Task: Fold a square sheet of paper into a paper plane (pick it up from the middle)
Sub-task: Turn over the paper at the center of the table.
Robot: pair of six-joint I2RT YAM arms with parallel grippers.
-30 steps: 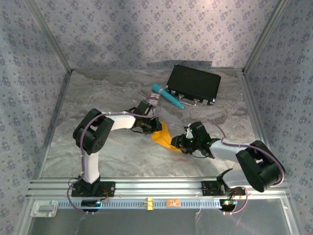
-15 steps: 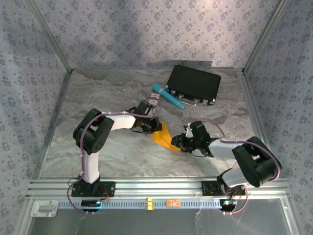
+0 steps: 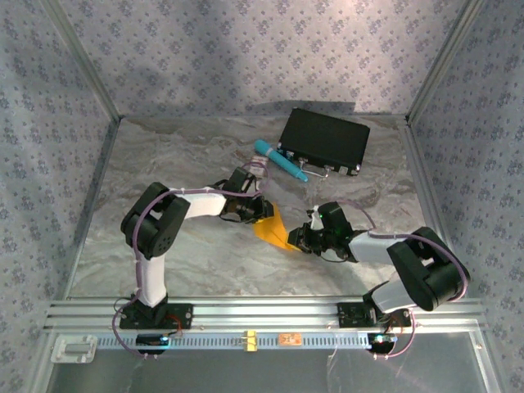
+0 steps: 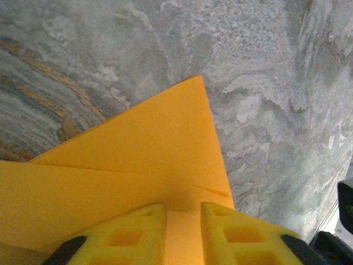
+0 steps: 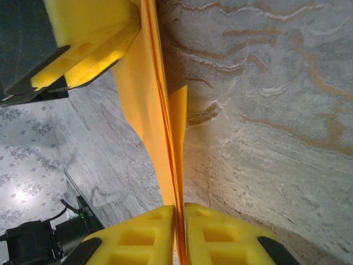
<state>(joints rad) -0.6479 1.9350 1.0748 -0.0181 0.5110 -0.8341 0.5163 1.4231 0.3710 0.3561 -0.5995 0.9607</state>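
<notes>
Top external view: orange-yellow paper (image 3: 274,229) creased to a point, near the middle of the marbled surface (image 3: 164,164), between left pincer (image 3: 255,214) at its far-left edge and right pincer (image 3: 300,239) at its near-right edge. Well apart beyond it, toward the far wall: teal pen (image 3: 280,160), with black case (image 3: 323,141) just beside the pen's right end. Wide bare room across the left half of the surface and along the near rail; tighter on the right, with the right arm's elbow near the side frame.

Left wrist view: paper face-on, flat against the surface, sharp tip pointing away, one long straight edge down the right side, a folded layer's edge crossing low. Left pincer slightly parted, narrow gap between its yellow fingers (image 4: 132,232), flat paper visible through that gap, nothing pinched edge-on.

Right wrist view: right pincer clenched on the paper, layers seen edge-on as a thin line rising from between the fingers, shadow cast on the surface to the right. Yellow finger of the left pincer at upper left, against the paper's far end.
</notes>
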